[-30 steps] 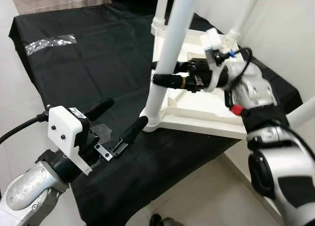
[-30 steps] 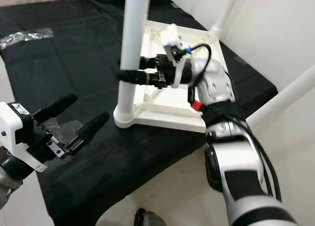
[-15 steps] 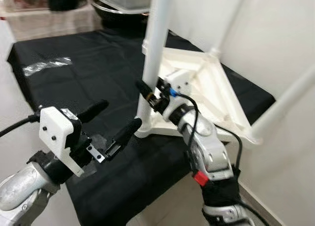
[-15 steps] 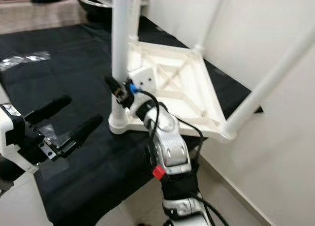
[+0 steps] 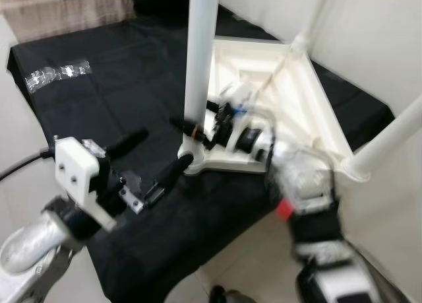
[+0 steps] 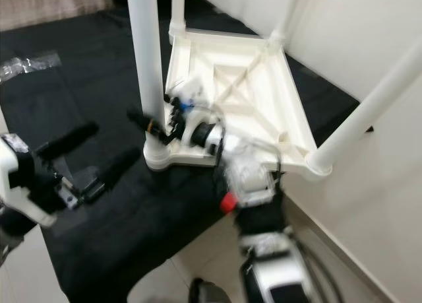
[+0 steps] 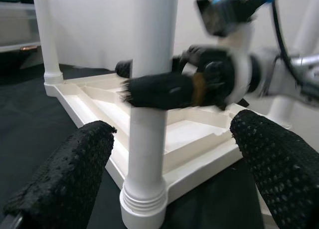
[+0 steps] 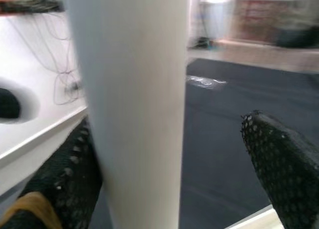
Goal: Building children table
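The white children's table (image 5: 290, 98) lies upside down on a black cloth (image 5: 99, 98), its legs pointing up. My right gripper (image 5: 194, 118) straddles the near-left leg (image 5: 198, 65) just above its base, open. In the right wrist view, one finger (image 8: 65, 184) is against the leg (image 8: 132, 109) and the other (image 8: 284, 164) stands well off. My left gripper (image 5: 166, 146) hovers open just in front of the same leg's base. The left wrist view has both its fingers (image 7: 65, 179) wide apart, framing the leg (image 7: 152, 139).
Another leg (image 5: 389, 134) juts out at the near right corner, and a further one (image 5: 316, 19) rises at the back. A clear plastic wrapper (image 5: 56, 72) lies on the cloth at the far left. A white wall runs close along the right. Pale floor tiles lie below.
The camera has shifted and the picture is blurred. My right gripper stays around the near-left leg, now lower, near its base. The left gripper is still open in front of it.
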### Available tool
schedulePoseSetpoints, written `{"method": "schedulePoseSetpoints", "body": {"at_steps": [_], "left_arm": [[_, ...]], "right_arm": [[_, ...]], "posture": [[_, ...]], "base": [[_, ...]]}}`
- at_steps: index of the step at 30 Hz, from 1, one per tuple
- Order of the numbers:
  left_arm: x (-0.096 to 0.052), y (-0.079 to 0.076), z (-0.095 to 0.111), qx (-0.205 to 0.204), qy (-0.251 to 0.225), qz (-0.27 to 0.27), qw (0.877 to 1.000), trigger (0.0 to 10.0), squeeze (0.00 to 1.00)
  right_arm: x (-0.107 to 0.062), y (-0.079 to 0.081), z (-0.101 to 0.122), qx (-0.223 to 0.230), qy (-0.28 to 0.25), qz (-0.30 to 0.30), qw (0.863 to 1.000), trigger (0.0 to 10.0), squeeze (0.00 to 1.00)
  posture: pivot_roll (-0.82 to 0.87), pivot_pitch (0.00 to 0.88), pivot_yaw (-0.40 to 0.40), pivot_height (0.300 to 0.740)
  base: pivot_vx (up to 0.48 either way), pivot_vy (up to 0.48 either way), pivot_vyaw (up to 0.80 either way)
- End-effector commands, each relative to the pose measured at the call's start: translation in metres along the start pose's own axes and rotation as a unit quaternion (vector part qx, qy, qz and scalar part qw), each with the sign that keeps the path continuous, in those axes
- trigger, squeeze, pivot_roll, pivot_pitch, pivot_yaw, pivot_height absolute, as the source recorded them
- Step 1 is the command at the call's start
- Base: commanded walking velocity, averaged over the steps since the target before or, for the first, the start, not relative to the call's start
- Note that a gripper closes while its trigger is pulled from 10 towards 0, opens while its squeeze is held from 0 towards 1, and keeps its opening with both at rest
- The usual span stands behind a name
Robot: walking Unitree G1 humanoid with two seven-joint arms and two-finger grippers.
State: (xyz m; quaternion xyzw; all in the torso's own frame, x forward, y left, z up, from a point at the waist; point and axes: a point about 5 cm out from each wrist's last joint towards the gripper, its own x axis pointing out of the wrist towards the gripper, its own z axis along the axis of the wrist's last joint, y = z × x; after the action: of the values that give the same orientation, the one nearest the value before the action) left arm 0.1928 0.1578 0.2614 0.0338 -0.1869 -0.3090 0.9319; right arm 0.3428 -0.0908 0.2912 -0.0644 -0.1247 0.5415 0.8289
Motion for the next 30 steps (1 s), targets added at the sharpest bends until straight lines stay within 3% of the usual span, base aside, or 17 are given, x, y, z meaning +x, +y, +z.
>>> {"method": "schedulePoseSetpoints", "body": {"at_steps": [1,9,10,11,22,23,30], "left_arm": [[0.000,-0.002,-0.001,-0.002,0.005,0.000,1.000,10.0,0.00],[-0.003,-0.001,-0.001,0.000,0.009,0.004,1.000,10.0,0.00],[-0.003,-0.001,-0.001,0.000,0.009,0.003,1.000,10.0,0.00],[-0.003,-0.001,-0.001,0.000,0.009,0.002,1.000,10.0,0.00],[-0.003,-0.001,0.000,0.006,0.012,0.002,1.000,10.0,0.00],[-0.002,0.000,0.000,0.006,0.011,0.003,1.000,10.0,0.00],[-0.002,0.001,0.001,0.009,0.009,0.004,1.000,10.0,0.00]], "right_arm": [[-0.008,-0.003,-0.002,0.004,-0.001,0.051,0.999,10.0,1.00],[-0.004,-0.008,0.005,-0.021,0.004,0.112,0.994,10.0,1.00],[0.000,-0.009,0.007,-0.013,-0.001,0.127,0.992,10.0,0.67],[0.005,-0.010,0.009,-0.004,-0.005,0.148,0.989,10.0,0.00],[0.020,-0.018,0.021,-0.001,-0.024,0.212,0.977,10.0,0.00],[0.019,-0.019,0.022,0.008,-0.027,0.223,0.974,0.0,0.00],[0.014,-0.021,0.022,0.018,-0.023,0.262,0.965,0.0,0.00]], "posture": [[0.11,0.268,-0.149,0.740],[0.12,0.268,-0.150,0.740],[0.13,0.268,-0.150,0.740],[0.13,0.265,-0.150,0.740],[0.14,0.254,-0.154,0.740],[0.15,0.251,-0.156,0.740],[0.15,0.252,-0.157,0.740]], "base": [[0.000,0.000,0.00],[0.000,0.000,0.00],[0.000,0.000,0.00],[0.000,0.000,0.00],[0.000,0.000,0.00],[0.000,0.000,0.00],[0.000,0.000,0.00]]}}
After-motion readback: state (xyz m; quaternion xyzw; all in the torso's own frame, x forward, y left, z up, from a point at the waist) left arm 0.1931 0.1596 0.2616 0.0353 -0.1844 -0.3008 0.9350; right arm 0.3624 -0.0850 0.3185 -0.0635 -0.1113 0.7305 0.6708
